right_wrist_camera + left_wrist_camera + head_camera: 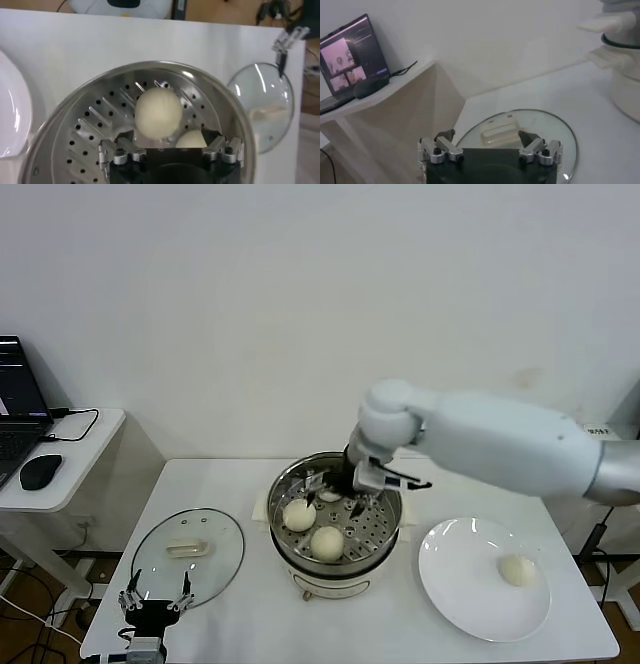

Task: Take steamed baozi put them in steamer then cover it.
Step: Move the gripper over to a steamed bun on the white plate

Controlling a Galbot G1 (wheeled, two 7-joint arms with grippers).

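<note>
The steamer (297,567) stands mid-table, its perforated tray (95,125) showing. Three steamed baozi (299,515) (327,542) rest on the tray. My right gripper (340,489) hangs over the tray's back part, open and holding nothing. In the right wrist view one baozi (158,113) lies just beyond the fingertips and another (191,140) shows partly between them. A further baozi (517,570) sits on the white plate (460,584). The glass lid (190,554) lies flat left of the steamer. My left gripper (155,596) waits open at the lid's near edge.
A side table at the far left carries a laptop (350,55) and a mouse (370,85). The lid's pale handle (497,134) lies just ahead of my left gripper (487,136). The plate's rim (12,115) sits close to the steamer on the right.
</note>
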